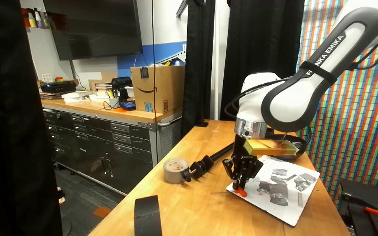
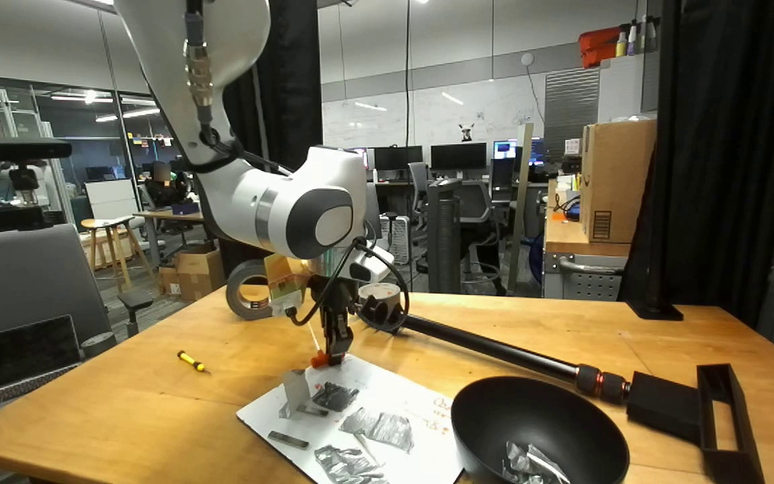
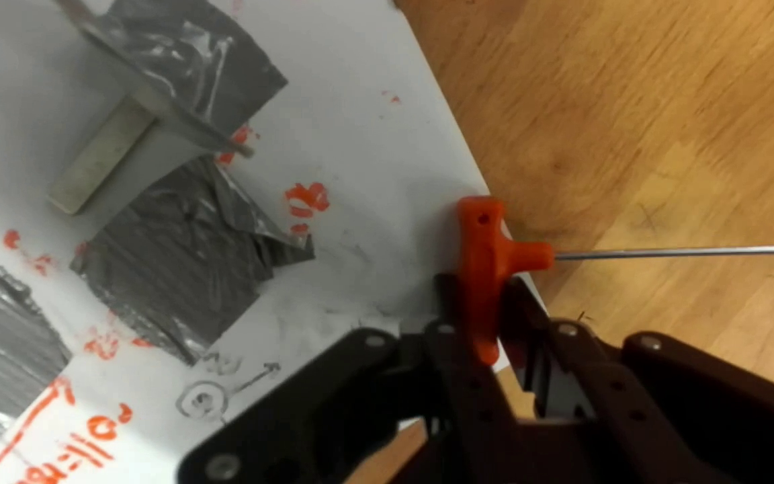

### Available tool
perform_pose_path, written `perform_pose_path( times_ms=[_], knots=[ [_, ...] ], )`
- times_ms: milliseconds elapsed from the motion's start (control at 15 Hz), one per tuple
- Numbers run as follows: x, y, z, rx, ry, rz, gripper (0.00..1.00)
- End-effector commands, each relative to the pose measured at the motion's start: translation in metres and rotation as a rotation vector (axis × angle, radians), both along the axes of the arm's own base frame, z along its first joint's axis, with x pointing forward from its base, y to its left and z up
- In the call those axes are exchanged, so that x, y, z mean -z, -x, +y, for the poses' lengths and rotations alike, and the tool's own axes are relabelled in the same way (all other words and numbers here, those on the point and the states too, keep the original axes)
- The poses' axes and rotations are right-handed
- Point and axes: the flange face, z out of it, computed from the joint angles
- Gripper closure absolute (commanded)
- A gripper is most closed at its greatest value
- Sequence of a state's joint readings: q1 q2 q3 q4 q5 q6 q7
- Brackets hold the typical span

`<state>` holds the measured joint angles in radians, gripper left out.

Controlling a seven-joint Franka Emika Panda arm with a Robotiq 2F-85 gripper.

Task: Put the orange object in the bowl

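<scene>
The wooden surface (image 1: 192, 209) carries a white board (image 1: 289, 214), with the black bowl (image 2: 548, 403) standing upright just beside it in both exterior views. The end effector (image 3: 480, 296) points down at the board's edge, its fingers pinching the orange object (image 3: 481, 249) by one end of its T-shaped handle. That object is located at the same edge, well apart from the bowl, its thin metal shaft (image 3: 682, 253) extending over the surface.
</scene>
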<state>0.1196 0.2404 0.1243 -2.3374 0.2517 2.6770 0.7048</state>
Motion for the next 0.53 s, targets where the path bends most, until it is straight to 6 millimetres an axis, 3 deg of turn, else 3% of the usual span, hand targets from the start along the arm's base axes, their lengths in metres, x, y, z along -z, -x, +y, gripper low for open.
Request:
perform_pose_path(
  times_ms=[0, 200, 467],
  knots=[
    [-0.033, 0.000, -0.021, -0.012, -0.003, -0.033, 0.84],
    [-0.068, 0.002, -0.056, 0.009, 0.007, -0.068, 0.84],
    [-0.118, 0.006, -0.123, 0.070, 0.011, -0.114, 0.84]
  ],
)
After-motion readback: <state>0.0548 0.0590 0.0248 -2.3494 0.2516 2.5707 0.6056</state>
